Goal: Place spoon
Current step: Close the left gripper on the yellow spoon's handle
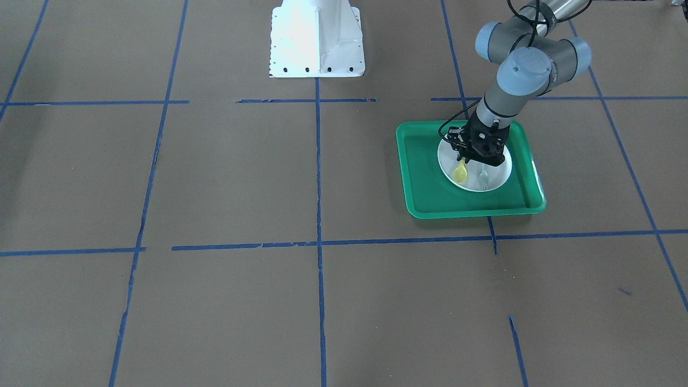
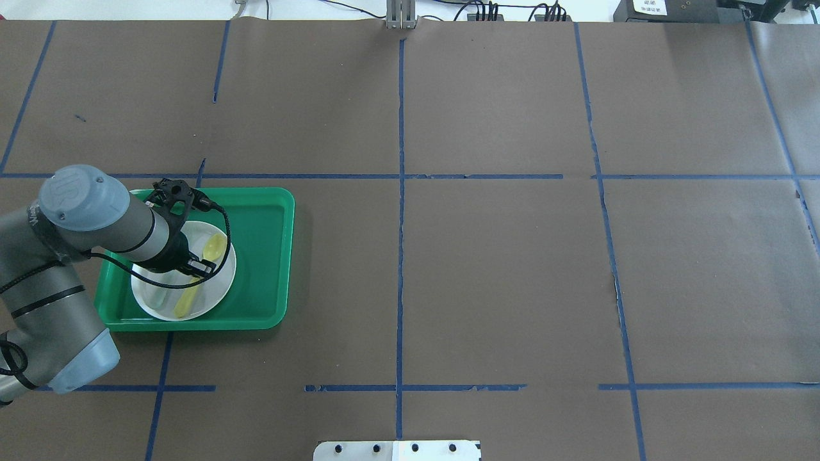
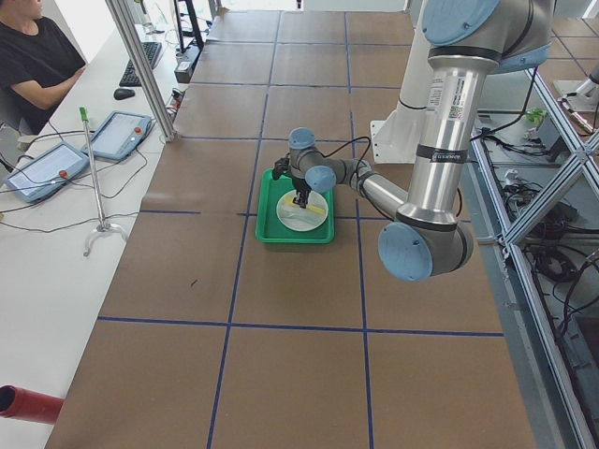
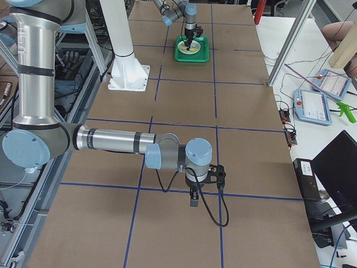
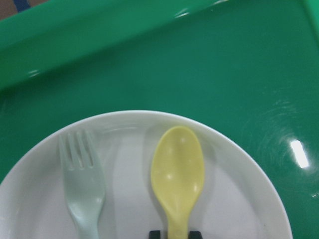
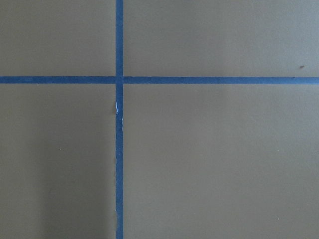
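Note:
The yellow spoon (image 5: 178, 169) lies on the white plate (image 5: 239, 199), next to a pale grey-green fork (image 5: 82, 189). The plate sits in a green tray (image 2: 262, 256). My left gripper (image 2: 195, 267) is low over the plate. Its two fingertips stand close on either side of the spoon's handle at the bottom of the left wrist view, closing on it. The spoon's bowl (image 1: 460, 173) sticks out past the gripper (image 1: 468, 160). My right gripper (image 4: 193, 200) hangs over bare table far from the tray; I cannot tell whether it is open or shut.
The tray (image 1: 424, 183) has raised rims around the plate (image 1: 497, 174). Brown table paper with blue tape lines (image 6: 118, 119) lies under the right wrist. The white robot base (image 1: 316, 40) stands at the table's middle edge.

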Controlling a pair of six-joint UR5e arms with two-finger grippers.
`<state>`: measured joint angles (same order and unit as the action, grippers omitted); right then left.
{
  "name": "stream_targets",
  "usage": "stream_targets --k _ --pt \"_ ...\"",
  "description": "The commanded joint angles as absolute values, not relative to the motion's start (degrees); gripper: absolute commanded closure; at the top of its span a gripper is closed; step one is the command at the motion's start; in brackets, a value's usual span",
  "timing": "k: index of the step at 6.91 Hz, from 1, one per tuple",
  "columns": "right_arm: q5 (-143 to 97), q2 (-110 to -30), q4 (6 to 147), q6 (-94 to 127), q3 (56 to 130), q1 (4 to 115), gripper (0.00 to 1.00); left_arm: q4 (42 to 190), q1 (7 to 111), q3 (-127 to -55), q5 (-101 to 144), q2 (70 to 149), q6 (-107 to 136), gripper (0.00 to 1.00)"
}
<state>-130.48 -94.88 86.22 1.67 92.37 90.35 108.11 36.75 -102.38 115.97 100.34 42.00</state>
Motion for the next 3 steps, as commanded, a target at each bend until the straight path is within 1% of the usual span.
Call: stream_targets --k 1,3 --pt "-130.5 -94.8 86.2 1.7 92.4 90.4 0.0 107.8 37.3 -104.1 116.5 101.1 43.1 1.0" --pt "-130.4 -94.8 86.2 1.7 92.4 90.4 0.0 107.8 39.4 -105.7 117.5 102.9 51.4 1.0"
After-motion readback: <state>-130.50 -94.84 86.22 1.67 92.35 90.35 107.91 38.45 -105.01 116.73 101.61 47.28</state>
